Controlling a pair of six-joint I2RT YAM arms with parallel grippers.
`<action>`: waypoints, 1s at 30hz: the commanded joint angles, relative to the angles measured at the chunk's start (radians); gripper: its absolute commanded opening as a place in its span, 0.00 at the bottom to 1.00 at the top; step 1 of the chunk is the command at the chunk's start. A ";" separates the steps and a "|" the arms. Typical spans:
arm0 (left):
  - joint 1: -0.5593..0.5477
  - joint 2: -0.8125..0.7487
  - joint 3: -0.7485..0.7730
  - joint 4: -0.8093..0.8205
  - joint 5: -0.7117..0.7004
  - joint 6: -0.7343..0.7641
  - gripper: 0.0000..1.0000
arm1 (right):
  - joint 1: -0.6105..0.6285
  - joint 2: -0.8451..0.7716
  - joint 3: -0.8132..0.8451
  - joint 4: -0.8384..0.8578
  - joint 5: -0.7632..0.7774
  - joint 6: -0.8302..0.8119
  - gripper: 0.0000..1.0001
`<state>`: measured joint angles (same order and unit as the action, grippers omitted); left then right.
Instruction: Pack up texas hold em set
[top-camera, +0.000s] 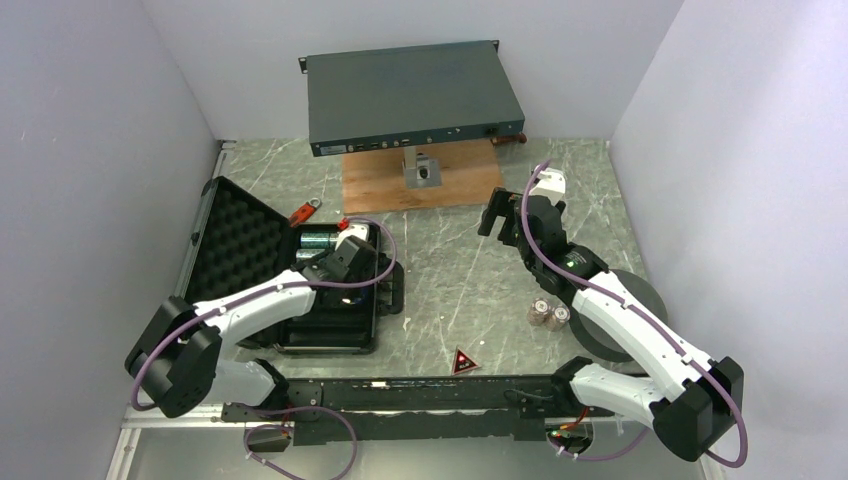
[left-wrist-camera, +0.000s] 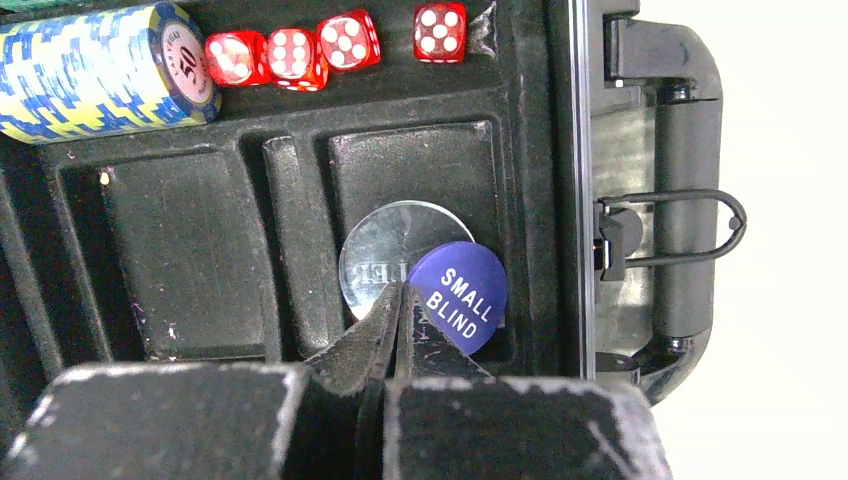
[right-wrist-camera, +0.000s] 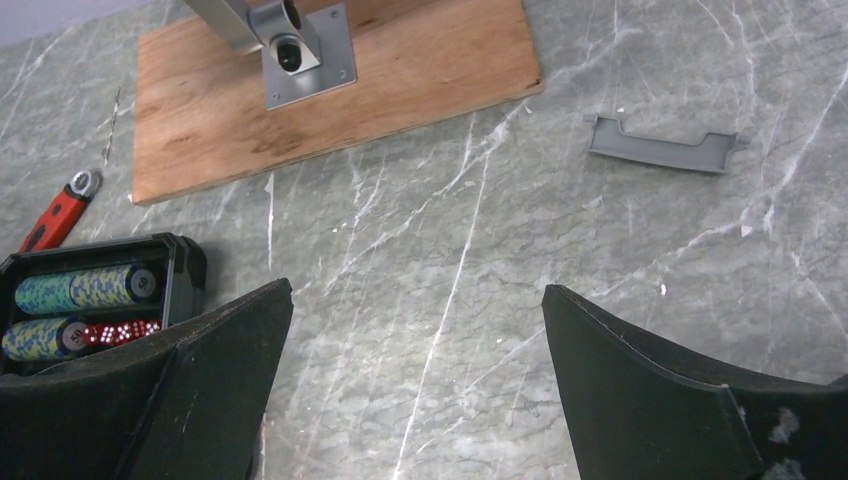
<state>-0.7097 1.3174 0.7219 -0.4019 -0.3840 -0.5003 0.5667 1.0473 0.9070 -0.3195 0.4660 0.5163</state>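
The black case lies open at the left, its egg-crate foam lid tipped back. My left gripper is inside the case, shut, with nothing visible between its tips. The tips rest against a blue "SMALL BLIND" disc that overlaps a silver disc in a compartment. A blue-yellow chip stack and several red dice lie further in. Two short chip stacks and a red triangle marker sit on the table. My right gripper hangs open and empty over bare table.
The big grey rack unit stands on a post over a wooden board at the back. A red tool lies behind the case. A dark round disc sits under my right arm. A grey plastic clip lies on the table.
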 joint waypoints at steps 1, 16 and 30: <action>0.004 -0.002 -0.013 0.043 0.012 -0.014 0.00 | 0.005 -0.006 -0.002 0.045 0.008 -0.001 1.00; 0.034 -0.001 -0.004 0.018 -0.040 0.008 0.29 | 0.005 0.004 -0.003 0.051 0.000 -0.004 1.00; 0.041 -0.108 0.034 -0.046 -0.021 0.099 0.43 | 0.007 0.011 -0.007 0.061 -0.006 -0.006 1.00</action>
<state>-0.6704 1.2812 0.7116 -0.4294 -0.4126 -0.4580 0.5667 1.0554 0.9031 -0.3115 0.4629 0.5156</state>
